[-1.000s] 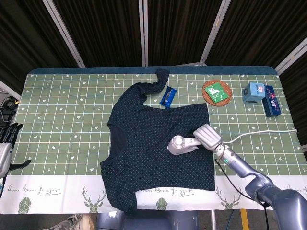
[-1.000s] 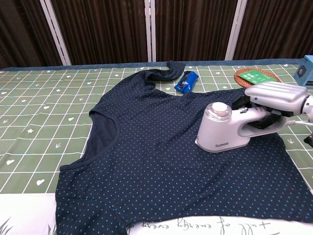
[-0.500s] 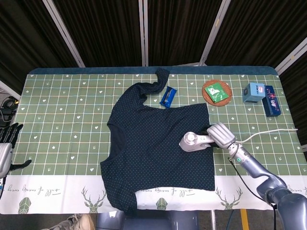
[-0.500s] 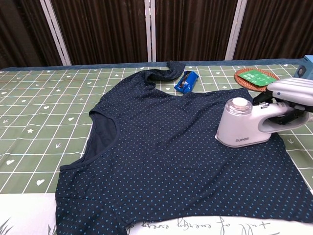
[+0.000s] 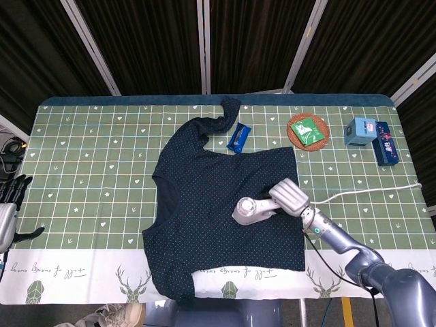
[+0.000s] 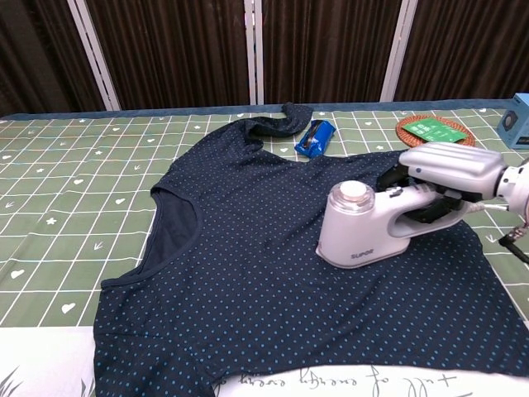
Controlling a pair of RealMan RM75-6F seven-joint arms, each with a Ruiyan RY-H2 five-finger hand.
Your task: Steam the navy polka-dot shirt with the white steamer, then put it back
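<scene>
The navy polka-dot shirt [image 5: 218, 197] [image 6: 248, 248] lies spread flat across the middle of the table. The white steamer [image 5: 248, 210] [image 6: 359, 231] rests with its head on the shirt's right half. My right hand [image 5: 289, 197] [image 6: 446, 169] grips the steamer's handle from above. A white cord [image 5: 368, 191] trails from it toward the table's right edge. My left hand [image 5: 8, 204] hangs off the table's left edge, holding nothing, fingers apart; the chest view does not show it.
A blue packet [image 5: 238, 137] [image 6: 315, 137] lies beside the shirt's upper sleeve. A round brown coaster with a green card [image 5: 308, 130] [image 6: 434, 129] sits at the back right. Light blue box [image 5: 359, 131] and dark blue box [image 5: 385, 144] stand at the far right.
The right hand slid the steamer right, toward the shirt's edge, then back left over the shirt, ending a bit further left than a second ago. The left hand stayed still.
</scene>
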